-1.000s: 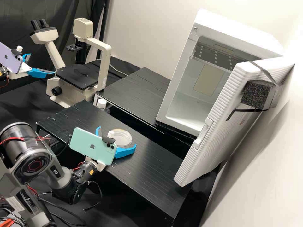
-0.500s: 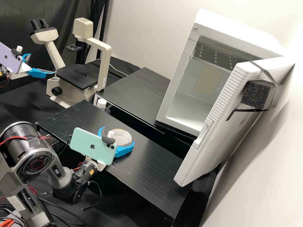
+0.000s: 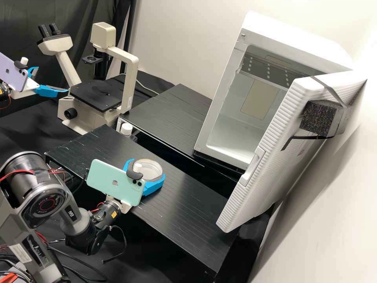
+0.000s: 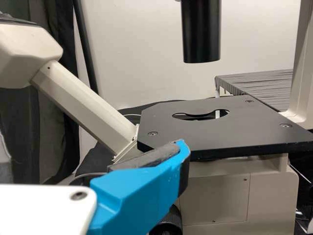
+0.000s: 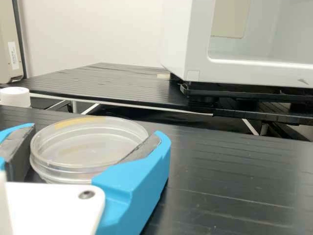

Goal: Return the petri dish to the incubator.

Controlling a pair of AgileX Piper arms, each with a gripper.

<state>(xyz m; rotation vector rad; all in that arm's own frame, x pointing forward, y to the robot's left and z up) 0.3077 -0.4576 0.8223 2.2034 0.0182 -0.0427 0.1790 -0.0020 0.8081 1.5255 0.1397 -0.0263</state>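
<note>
Lower centre, your blue-fingered right pincer [image 3: 147,169] grips the clear round plastic petri dish [image 3: 151,171], part-spread; upper left, your left pincer [image 3: 52,79] gapes empty near the labelled cream microscope [image 3: 131,78].

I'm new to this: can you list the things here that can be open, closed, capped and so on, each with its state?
Left claw: open
Right claw: closed around the petri dish
Petri dish: lying flat
Incubator: open
Incubator door: swung wide
Bottle: capped
Microscope: standing upright
</note>
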